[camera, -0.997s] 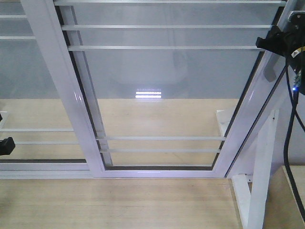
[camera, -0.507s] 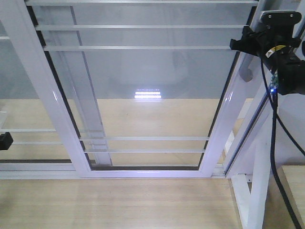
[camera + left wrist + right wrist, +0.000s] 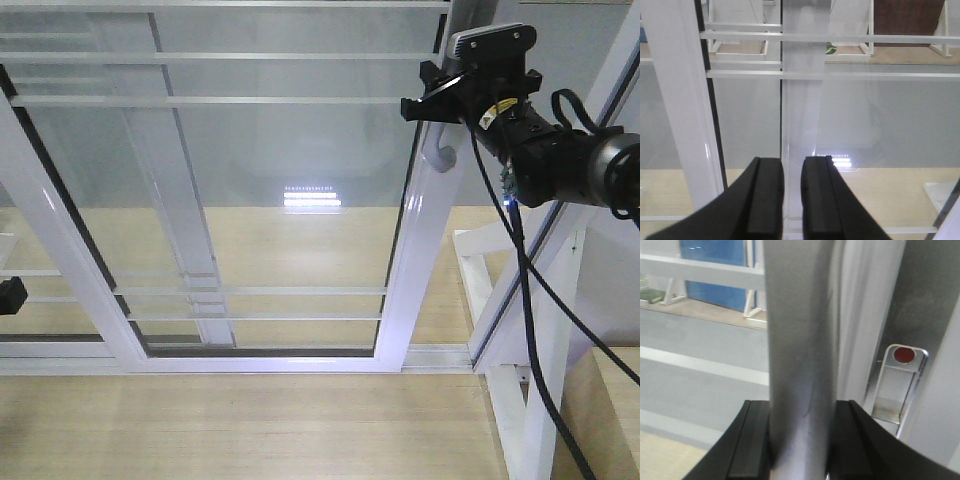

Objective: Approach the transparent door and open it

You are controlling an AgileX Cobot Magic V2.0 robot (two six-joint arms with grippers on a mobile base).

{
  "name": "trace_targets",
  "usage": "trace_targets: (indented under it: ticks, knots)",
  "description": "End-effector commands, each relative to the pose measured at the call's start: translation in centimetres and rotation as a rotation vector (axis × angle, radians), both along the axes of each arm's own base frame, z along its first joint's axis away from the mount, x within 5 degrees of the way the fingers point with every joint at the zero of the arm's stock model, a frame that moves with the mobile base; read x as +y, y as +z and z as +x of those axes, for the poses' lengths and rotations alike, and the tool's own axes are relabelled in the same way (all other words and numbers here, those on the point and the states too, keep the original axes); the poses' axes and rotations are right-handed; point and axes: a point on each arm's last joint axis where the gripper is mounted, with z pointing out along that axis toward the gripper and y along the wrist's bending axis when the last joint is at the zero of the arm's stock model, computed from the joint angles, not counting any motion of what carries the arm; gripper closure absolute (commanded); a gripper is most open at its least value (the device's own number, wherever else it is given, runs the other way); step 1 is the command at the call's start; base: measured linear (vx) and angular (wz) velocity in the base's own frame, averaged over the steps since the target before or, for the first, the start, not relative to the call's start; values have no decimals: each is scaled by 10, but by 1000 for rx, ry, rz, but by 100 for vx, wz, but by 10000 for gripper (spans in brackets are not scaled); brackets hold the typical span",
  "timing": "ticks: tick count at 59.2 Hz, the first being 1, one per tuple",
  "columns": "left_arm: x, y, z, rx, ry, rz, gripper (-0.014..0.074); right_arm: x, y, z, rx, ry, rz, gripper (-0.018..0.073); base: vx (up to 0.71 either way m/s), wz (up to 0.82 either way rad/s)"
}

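Handle (image 3: 441, 156) mostly hidden behind right gripper (image 3: 432, 100); transparent door (image 3: 255, 190) top cropped.

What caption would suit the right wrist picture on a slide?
Right pincer clamped around the silver-grey pull handle, a metal plate with a red dot to its right.

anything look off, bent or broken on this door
Nothing stands out: the transparent door shows no cracks, its bars run straight, and the right gripper has its jaws squarely on either side of the handle.
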Motion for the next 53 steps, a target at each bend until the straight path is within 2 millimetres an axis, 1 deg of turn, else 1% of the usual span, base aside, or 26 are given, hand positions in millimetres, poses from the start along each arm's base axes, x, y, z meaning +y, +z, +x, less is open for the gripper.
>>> trace_targets:
  ticks: [1, 9, 21, 27, 31, 34, 39, 43, 44, 48, 50, 51, 52, 53]
  knots:
    - [0, 20, 4, -127, 5, -22, 320, 20, 42, -9, -179, 65, 31, 264, 0, 0]
    - [0, 20, 4, -127, 5, -22, 320, 43, 43, -17, -187, 123, 35, 225, 0, 0]
    - [0, 20, 4, -127, 5, -22, 320, 70, 44, -28, -196, 189, 48, 182, 0, 0]
    - [0, 20, 4, -127, 4, -19, 320, 73, 49, -30, -246, 198, 78, 182, 0, 0]
    - [-1, 20, 4, -128, -4, -3, 320, 70, 57, -31, -273, 172, 136, 182, 0, 0]
    - [-2, 20, 5, -130, -15, 16, 320, 64, 64, -31, -273, 130, 174, 182, 0, 0]
    - [-2, 21, 5, -134, -28, 42, 320, 53, 73, -36, -264, 90, 149, 182, 0, 0]
    - [-2, 21, 5, -135, -27, 42, 320, 41, 80, -48, -269, 69, 71, 182, 0, 0]
    - [-2, 21, 5, -135, -27, 42, 320, 38, 78, -51, -262, 64, 51, 182, 0, 0]
    - [-2, 23, 5, -138, -27, 41, 320, 22, 81, -65, -255, 29, 34, 182, 0, 0]
    - [-2, 24, 5, -144, -27, 40, 320, 11, 83, -73, -248, -2, 45, 182, 0, 0]
    - [-2, 26, 6, -152, -27, 40, 320, 7, 80, -77, -236, -15, 47, 182, 0, 0]
    - [-2, 27, 6, -158, -27, 40, 320, 1, 83, -82, -239, -31, 55, 182, 0, 0]
    - [-2, 28, 7, -160, -27, 39, 320, -4, 81, -87, -227, -41, 54, 183, 0, 0]
